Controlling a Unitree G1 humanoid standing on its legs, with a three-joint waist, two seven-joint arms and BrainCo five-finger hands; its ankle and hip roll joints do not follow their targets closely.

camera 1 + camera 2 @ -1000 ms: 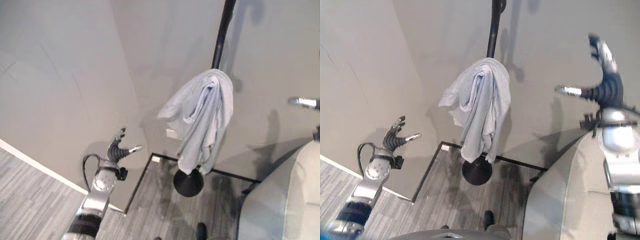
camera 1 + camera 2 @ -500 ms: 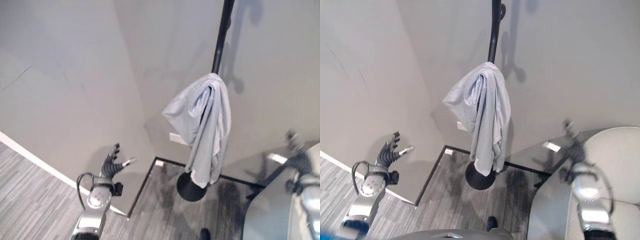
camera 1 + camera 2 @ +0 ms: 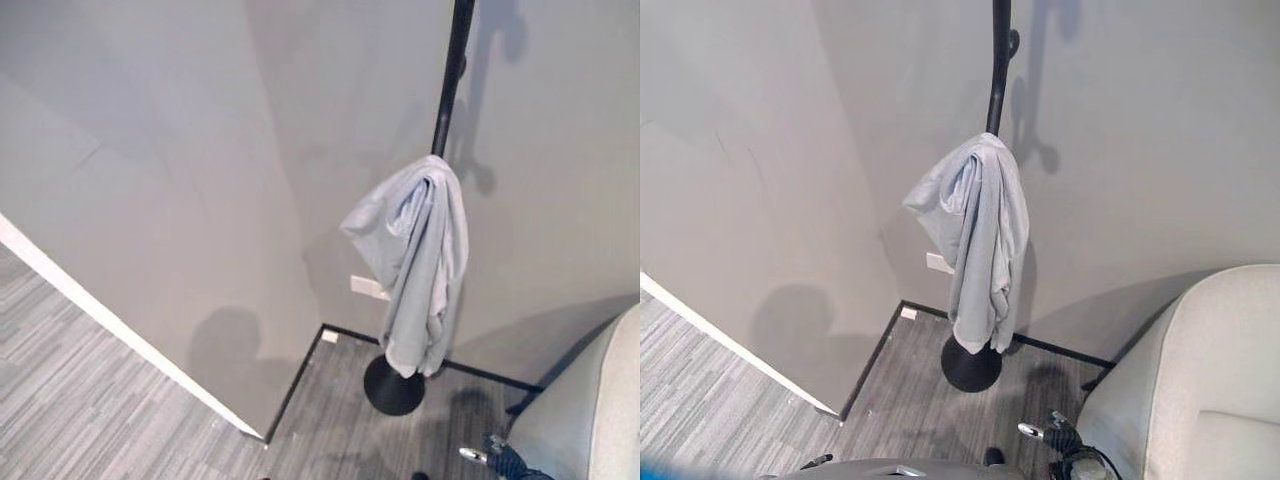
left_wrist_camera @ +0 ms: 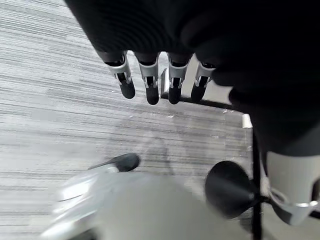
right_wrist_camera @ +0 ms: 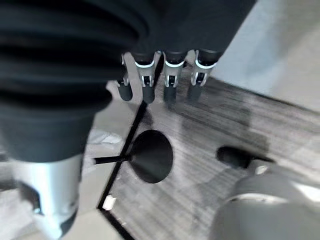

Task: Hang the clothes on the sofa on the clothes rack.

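On the rack (image 3: 997, 70) in the corner, a grey garment (image 3: 978, 240) hangs. Left hand (image 4: 160, 75) and right hand (image 5: 165, 70): fingers relaxed, empty. Sofa (image 3: 1200, 380) beside.

The grey striped floor (image 3: 730, 400) carries the clothes rack's round black base (image 3: 971, 366), standing near the corner where the walls meet. The light sofa (image 3: 1185, 380) rests on the floor beside it.
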